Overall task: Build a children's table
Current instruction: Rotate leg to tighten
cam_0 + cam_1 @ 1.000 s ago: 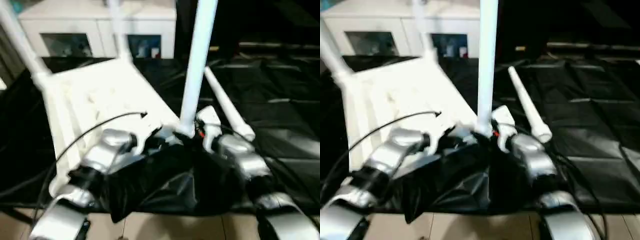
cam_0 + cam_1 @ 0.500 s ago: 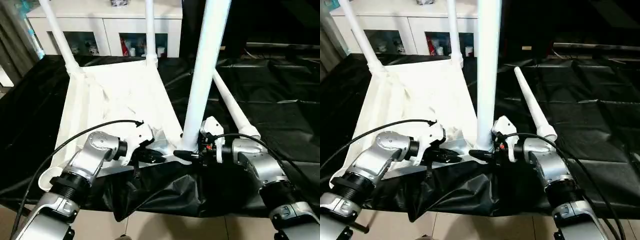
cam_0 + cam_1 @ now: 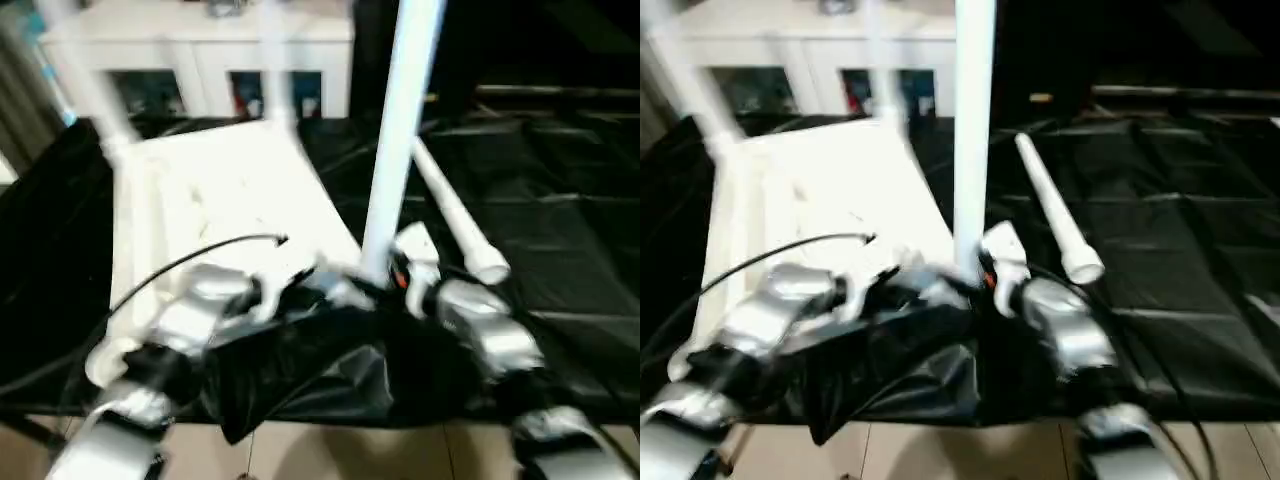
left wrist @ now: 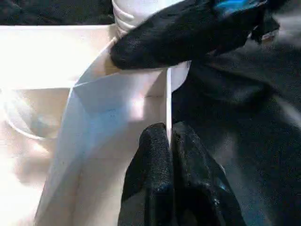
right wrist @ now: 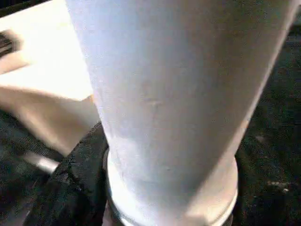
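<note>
The children's table (image 3: 220,200) is lying upside down on the black-covered surface (image 3: 560,200), ribbed underside up, with two legs already standing in its far corners and a third leg (image 3: 395,130) standing upright in the near corner socket by the robot. A fourth leg (image 3: 450,215) is lying loose on the black sheet, just beside that corner. Compared with half a second ago the head views are smearing again, so the camera is moving, while the third leg is standing in the same socket as before; it looks seated or nearly so, leaving one leg to fit. The left pincer (image 4: 168,141) is pinching the thin edge wall of the tabletop, its fingers closed tight on it, which the left wrist view is showing clearly and the head views are not. The right pincer (image 3: 385,275) is sitting at the base of the third leg; the right wrist view is showing a black finger (image 5: 80,188) pressing the leg's collar, jaws partly apart around it, apparently gripping.
</note>
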